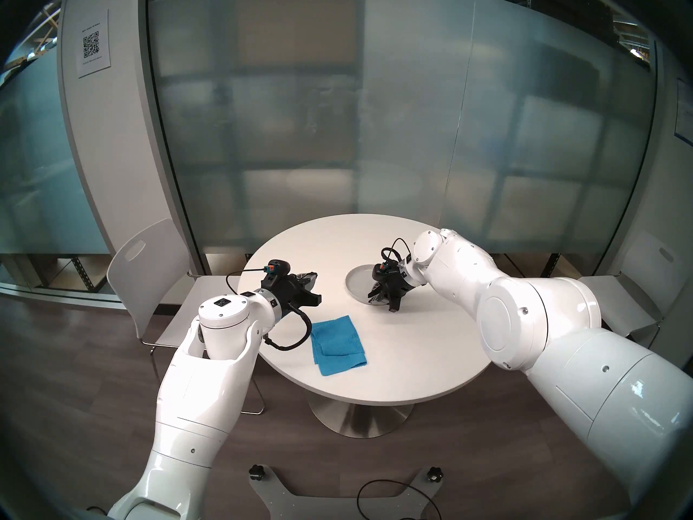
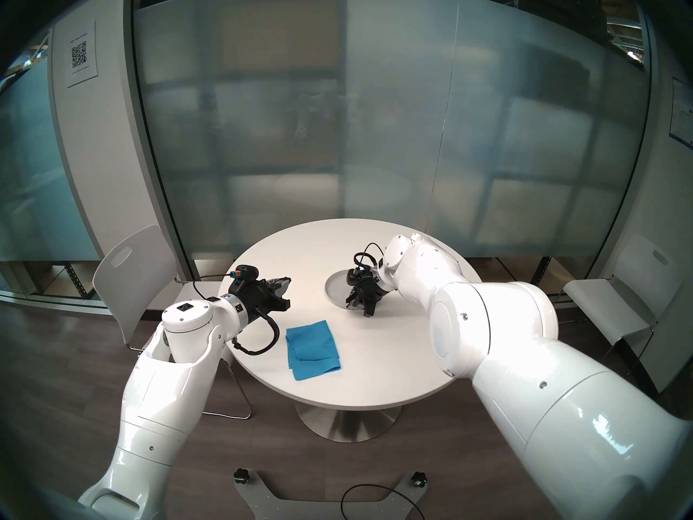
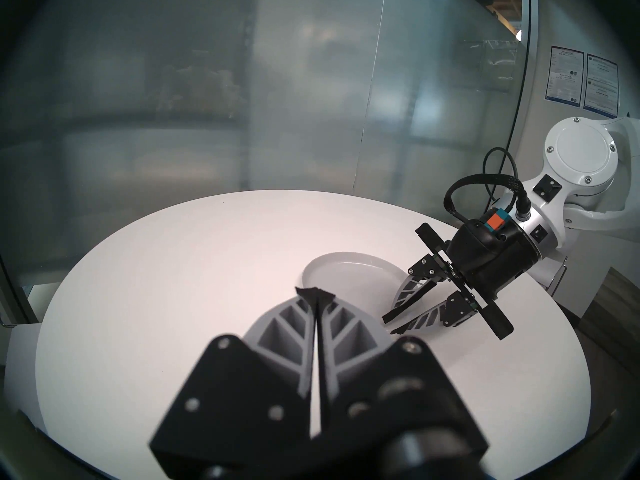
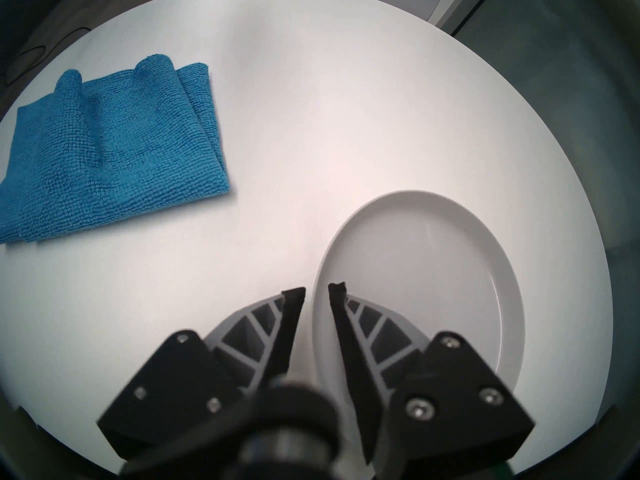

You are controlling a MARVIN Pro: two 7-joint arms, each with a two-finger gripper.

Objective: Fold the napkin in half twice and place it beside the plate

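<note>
Napkin (image 1: 338,344): one, blue, near left on my table.
Plate (image 1: 359,283): one, light grey, far right of the napkin.
Table (image 1: 412,343): one, round, white.
Chairs: two, left chair (image 1: 150,268) and right chair (image 1: 637,301).
My grippers: two, left gripper (image 3: 313,292) and right gripper (image 4: 317,292).

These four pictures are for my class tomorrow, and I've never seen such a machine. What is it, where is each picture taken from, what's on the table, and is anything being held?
It is a robot with two white arms, each ending in a two-fingered gripper. Two pictures come from cameras on its head, looking down; the other two from a camera on each wrist. On the round white table lie a folded blue napkin and a light-grey plate, apart from each other. The left gripper is shut and empty. The right gripper is open at the plate's rim, holding nothing.
</note>
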